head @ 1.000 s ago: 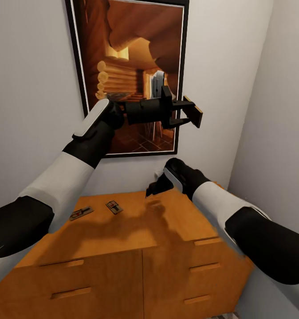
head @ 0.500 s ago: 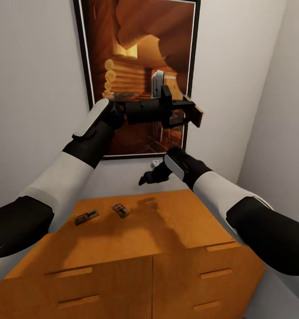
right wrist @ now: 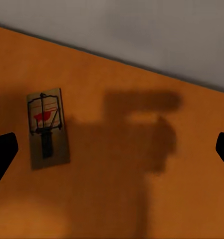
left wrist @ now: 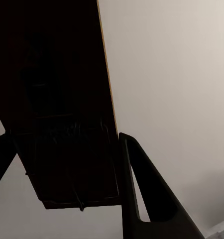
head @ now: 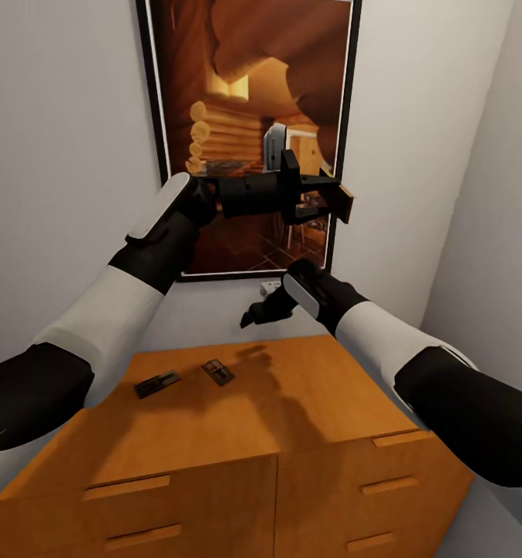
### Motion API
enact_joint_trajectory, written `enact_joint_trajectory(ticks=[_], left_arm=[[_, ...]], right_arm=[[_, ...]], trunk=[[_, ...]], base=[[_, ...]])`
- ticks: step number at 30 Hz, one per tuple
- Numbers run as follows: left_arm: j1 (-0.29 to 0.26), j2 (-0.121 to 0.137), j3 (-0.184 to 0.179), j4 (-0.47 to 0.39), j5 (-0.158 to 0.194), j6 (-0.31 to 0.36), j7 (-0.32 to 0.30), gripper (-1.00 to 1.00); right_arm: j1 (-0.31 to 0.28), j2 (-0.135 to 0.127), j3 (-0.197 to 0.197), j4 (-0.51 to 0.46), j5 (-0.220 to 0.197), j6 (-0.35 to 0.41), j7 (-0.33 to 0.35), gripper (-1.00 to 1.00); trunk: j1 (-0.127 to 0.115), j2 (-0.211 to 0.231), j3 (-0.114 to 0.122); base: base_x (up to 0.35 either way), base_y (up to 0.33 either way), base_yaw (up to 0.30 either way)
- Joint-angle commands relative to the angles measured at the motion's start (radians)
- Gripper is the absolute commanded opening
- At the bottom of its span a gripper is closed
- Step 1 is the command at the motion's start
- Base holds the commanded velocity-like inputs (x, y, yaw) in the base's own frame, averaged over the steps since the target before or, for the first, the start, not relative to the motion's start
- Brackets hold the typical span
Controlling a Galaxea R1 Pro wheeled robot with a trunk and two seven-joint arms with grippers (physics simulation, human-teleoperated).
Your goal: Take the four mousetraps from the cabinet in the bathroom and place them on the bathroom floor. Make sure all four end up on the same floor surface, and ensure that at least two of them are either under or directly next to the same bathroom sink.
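On cabinet (head: 238, 434) top — two mousetraps (head: 217, 373), left claw (head: 327, 203) pinching one, right claw (head: 249, 318) spread.

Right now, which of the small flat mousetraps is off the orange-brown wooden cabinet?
The mousetrap clamped in the left gripper, held up before the framed picture; two others lie on the cabinet top.

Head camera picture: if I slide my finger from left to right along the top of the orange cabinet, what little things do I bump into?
First mousetrap → second mousetrap → the dark shadow of the right end effector, all on the cabinet top.
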Motion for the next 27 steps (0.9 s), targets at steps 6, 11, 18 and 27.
enact_joint_trajectory(ticks=[6, 11, 18, 27], left_arm=[[-0.001, 0.0, 0.0, 0.0, 0.008, 0.001, 0.007, -1.0], [-0.001, 0.0, 0.0, 0.0, 0.008, 0.001, 0.007, -1.0], [-0.001, 0.0, 0.0, 0.0, 0.008, 0.001, 0.007, -1.0], [-0.001, 0.0, -0.001, 0.002, 0.008, 0.001, 0.007, -1.0]], right_arm=[[0.003, 0.0, 0.009, -0.003, 0.012, 0.001, 0.009, 1.0], [0.007, 0.0, 0.041, -0.004, 0.011, 0.0, 0.008, 1.0], [0.013, 0.0, 0.046, -0.004, 0.01, -0.001, 0.008, 1.0], [0.041, 0.0, 0.077, -0.002, 0.013, -0.001, -0.009, 1.0]], trunk=[[0.0, -0.001, -0.001], [0.0, -0.001, -0.001], [0.0, -0.001, -0.001], [0.0, -0.001, -0.001]], base=[[0.001, 0.001, 0.193], [0.0, 0.0, 0.277], [0.0, 0.0, 0.236], [0.001, 0.0, 0.02]])
